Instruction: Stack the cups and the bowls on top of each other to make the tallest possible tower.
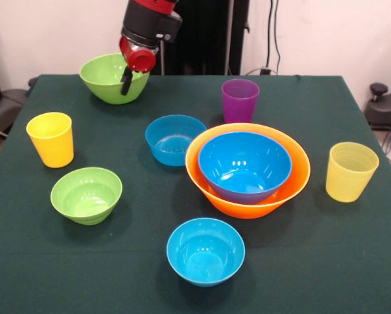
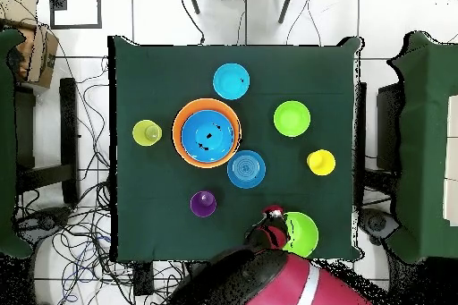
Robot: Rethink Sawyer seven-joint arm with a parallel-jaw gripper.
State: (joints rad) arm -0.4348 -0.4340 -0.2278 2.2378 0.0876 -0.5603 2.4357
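My gripper (image 1: 126, 85) is at the table's far left, its jaws straddling the near rim of the medium green bowl (image 1: 107, 78), with one black finger (image 1: 126, 80) outside the wall. It also shows in the overhead view (image 2: 275, 221) beside that bowl (image 2: 304, 234). The large blue bowl (image 1: 244, 167) sits nested in the big orange bowl (image 1: 295, 184). The purple cup (image 1: 240, 100) stands behind them. The yellow cup (image 1: 51, 139) is at the left. The ribbed pale yellow cup (image 1: 350, 171) is at the right.
A small green bowl (image 1: 86, 195) sits front left. One small blue bowl (image 1: 174, 139) is left of the orange bowl, and another (image 1: 205, 252) is near the front edge. The green cloth table (image 1: 313, 261) ends just behind the medium green bowl.
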